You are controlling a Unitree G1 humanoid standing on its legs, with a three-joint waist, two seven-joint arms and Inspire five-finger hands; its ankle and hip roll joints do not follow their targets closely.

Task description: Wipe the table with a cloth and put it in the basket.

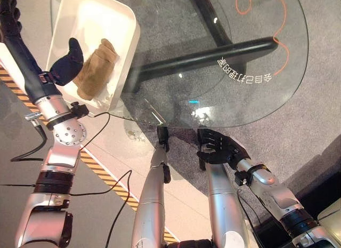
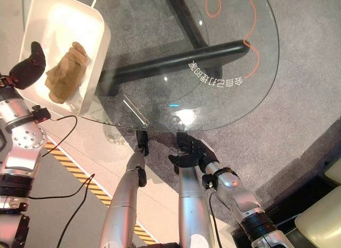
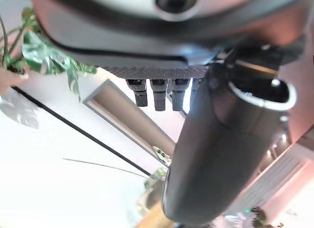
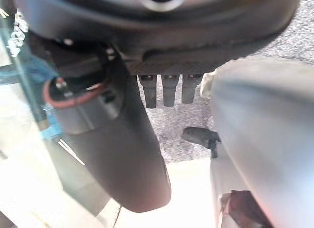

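The left hand (image 1: 67,61) is up over the white basket (image 1: 121,56). Its fingers are loose and a bit bent, and it holds nothing. In the left wrist view the fingers (image 3: 160,93) point out in a short straight row with nothing between them. The hand is high above the cloth (image 1: 96,69), toward the cloth's left side, and does not touch it.

The cloth is tan and crumpled. It lies inside the basket, near the middle. The basket sits at the left edge of the round glass table (image 1: 256,93), and part of it is over the glass.

You can see right through the table. Under the glass is a thick black bar (image 1: 213,53), the table's leg. A thin orange line (image 1: 281,40) curls on the far right part of the table. Some white letters (image 1: 242,73) are printed on the glass. The grey carpet (image 1: 319,98) is to the right of the table.

The right hand (image 1: 218,146) is low, just outside the near rim of the table. Its fingers are spread flat and open, and it holds nothing. In the right wrist view its fingers (image 4: 169,90) stick out straight over the carpet.
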